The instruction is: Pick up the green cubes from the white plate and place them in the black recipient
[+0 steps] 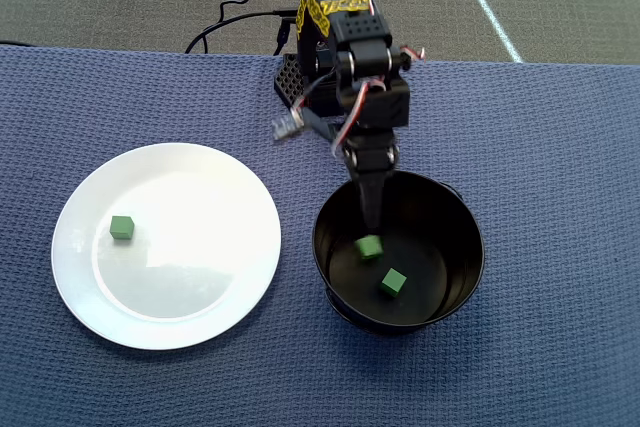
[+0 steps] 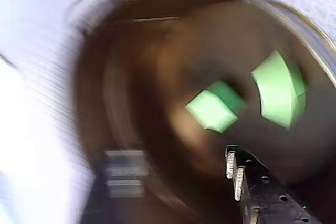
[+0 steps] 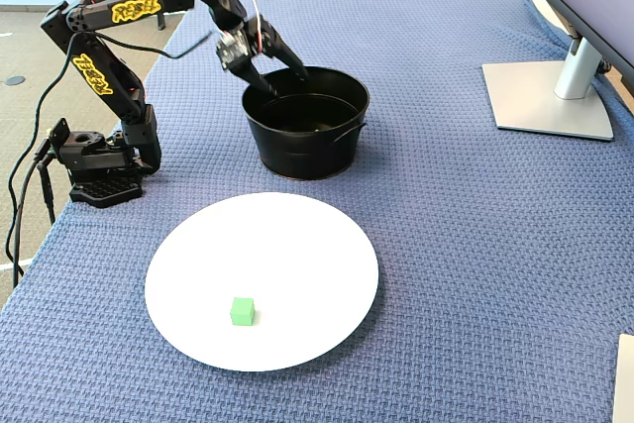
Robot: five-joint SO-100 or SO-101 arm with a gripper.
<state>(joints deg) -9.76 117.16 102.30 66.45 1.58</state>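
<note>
Two green cubes (image 1: 369, 247) inside the black recipient (image 1: 462, 277), visible in fixed view from above.

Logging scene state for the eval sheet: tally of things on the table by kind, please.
Green cubes: 3 (one on the plate, two in the bucket)
White plate: 1
Black bucket: 1
Monitor stand: 1
Total: 6

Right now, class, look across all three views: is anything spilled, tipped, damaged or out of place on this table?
Nothing stands out. The white plate lies flat with one green cube on it, the black bucket stands upright holding two cubes, and the open end effector hangs over its rim. Only the wrist view is blurred.
</note>
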